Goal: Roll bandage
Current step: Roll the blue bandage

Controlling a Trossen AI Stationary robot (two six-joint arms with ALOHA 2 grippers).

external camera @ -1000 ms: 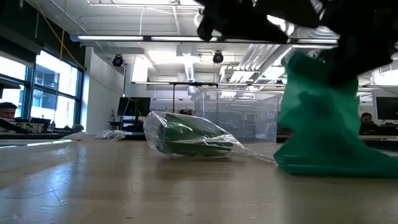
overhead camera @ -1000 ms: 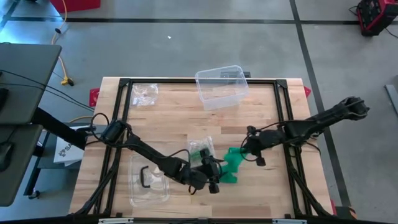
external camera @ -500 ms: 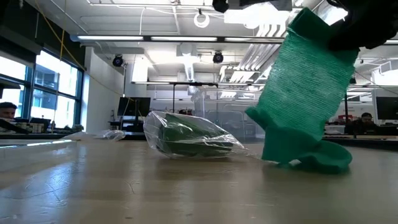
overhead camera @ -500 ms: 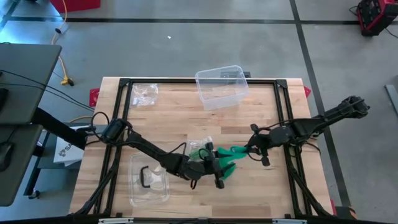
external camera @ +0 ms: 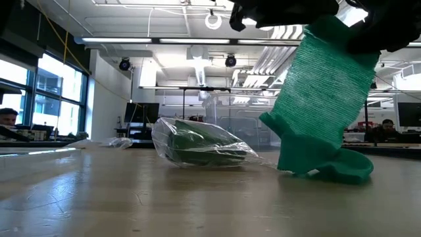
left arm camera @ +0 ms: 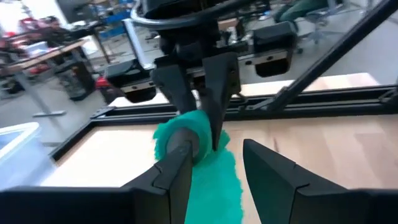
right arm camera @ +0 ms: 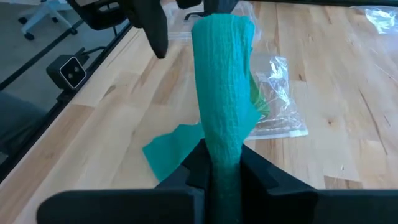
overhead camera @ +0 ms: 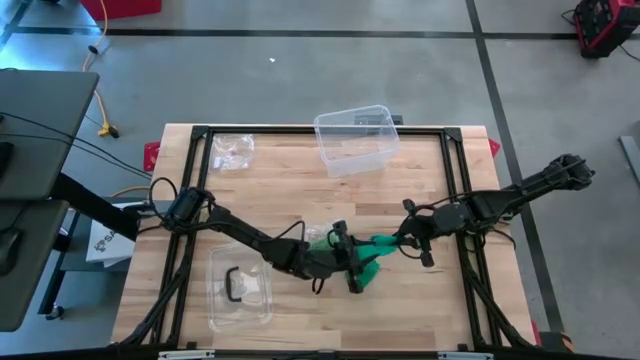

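Green bandage (overhead camera: 372, 247) (external camera: 320, 112) (left arm camera: 202, 165) (right arm camera: 222, 118): woven crepe strip, unrolled, stretching taut as raised band. Lying over table's front-centre part, nearer front edge than back. One end pinching flat and narrow, held up off wood. Band widening and sloping down toward free end. Loose tail folding and crumpling on wood, resting there in soft heap. Other end possibly curling into small roll, though view there unclear.

Grey concrete floor (overhead camera: 250, 80) with dark tape lines; tall windows (external camera: 39, 99) at one side; ceiling strip lights (external camera: 151, 41) lit.
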